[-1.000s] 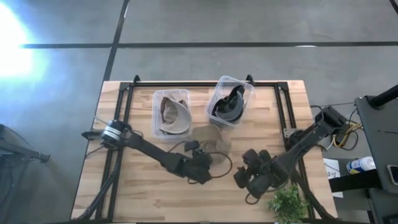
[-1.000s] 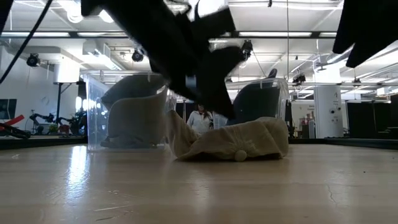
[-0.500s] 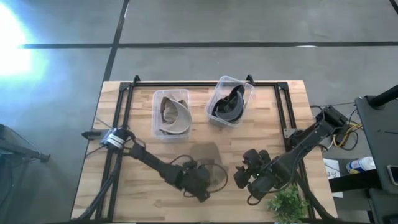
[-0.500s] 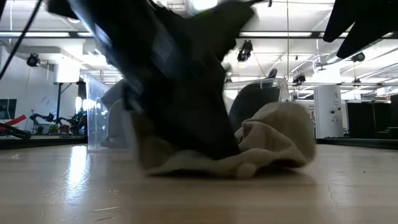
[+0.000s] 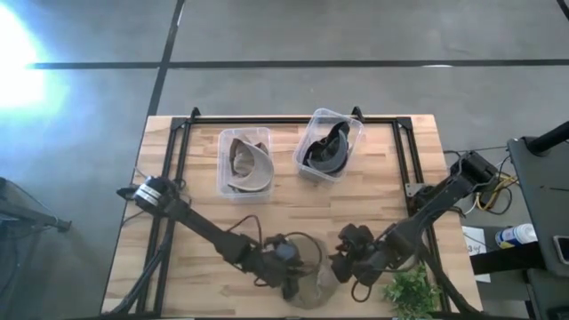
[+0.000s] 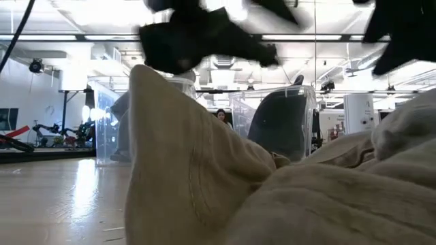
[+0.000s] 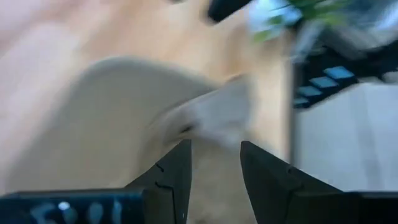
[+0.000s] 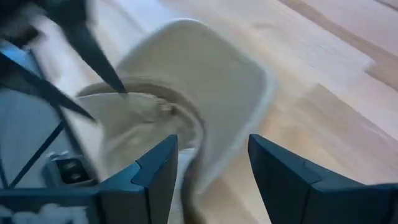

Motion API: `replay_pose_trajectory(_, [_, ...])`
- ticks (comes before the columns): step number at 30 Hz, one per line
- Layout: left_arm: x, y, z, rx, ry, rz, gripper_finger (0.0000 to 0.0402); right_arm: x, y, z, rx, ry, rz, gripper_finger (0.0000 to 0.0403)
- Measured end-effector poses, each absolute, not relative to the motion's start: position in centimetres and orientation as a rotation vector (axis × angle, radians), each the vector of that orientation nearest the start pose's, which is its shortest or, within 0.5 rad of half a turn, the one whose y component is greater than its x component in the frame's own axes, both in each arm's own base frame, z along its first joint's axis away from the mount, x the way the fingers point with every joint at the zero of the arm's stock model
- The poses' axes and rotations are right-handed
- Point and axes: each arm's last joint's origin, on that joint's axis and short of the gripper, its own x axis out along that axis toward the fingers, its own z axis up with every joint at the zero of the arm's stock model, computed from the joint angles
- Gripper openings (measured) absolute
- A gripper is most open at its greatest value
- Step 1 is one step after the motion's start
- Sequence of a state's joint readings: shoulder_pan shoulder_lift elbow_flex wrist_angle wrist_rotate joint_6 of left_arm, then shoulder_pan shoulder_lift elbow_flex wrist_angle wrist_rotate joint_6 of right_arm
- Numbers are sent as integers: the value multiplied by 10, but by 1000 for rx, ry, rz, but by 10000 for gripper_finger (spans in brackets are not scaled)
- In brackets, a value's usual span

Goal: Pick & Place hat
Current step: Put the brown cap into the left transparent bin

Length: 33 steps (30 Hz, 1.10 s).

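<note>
A beige brimmed hat lies crumpled on the wooden table by its near edge; it fills the foreground of the low view. My left gripper is over the hat's left part, part open. My right gripper is just right of the hat and open; the hat lies right in front of its fingers, which touch nothing that I can see. The hat's brim lies flat on the table. My left gripper has nothing between its two fingers. It comes from above, slanting toward the near edge. The hat is not lifted; it rests on the table, slack.
Two clear bins stand at the far side: the left one holds a beige hat, the right one a dark hat. A small green plant sits at the near right corner. The table's middle is bare wood.
My left gripper has moved from the table's middle toward the near edge, dragging the beige hat along the table from beside the bins to the near edge. My right gripper has shifted slightly left toward the hat.
</note>
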<state>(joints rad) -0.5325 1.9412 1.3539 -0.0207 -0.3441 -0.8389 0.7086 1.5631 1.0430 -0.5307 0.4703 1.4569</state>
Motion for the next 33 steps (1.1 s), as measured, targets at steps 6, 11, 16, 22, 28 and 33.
replay_pose_trajectory(6, [353, -213, 201, -540, 757, 171, 131, 232, 174, 184, 932, 887, -557, 192])
replay_pose_trajectory(11, [348, -220, 185, -513, 799, 164, 131, 241, 164, 163, 1074, 835, -446, 192])
replay_pose_trajectory(16, [342, -215, 166, -518, 826, 214, 131, 244, 155, 157, 1107, 839, -418, 192])
replay_pose_trajectory(22, [341, -206, 152, -542, 795, 223, 131, 255, 151, 161, 1135, 810, -330, 192])
replay_pose_trajectory(28, [346, -201, 150, -600, 722, 198, 131, 266, 151, 149, 1168, 842, -311, 192])
replay_pose_trajectory(33, [349, -196, 149, -616, 704, 202, 131, 279, 159, 134, 1238, 852, -215, 192])
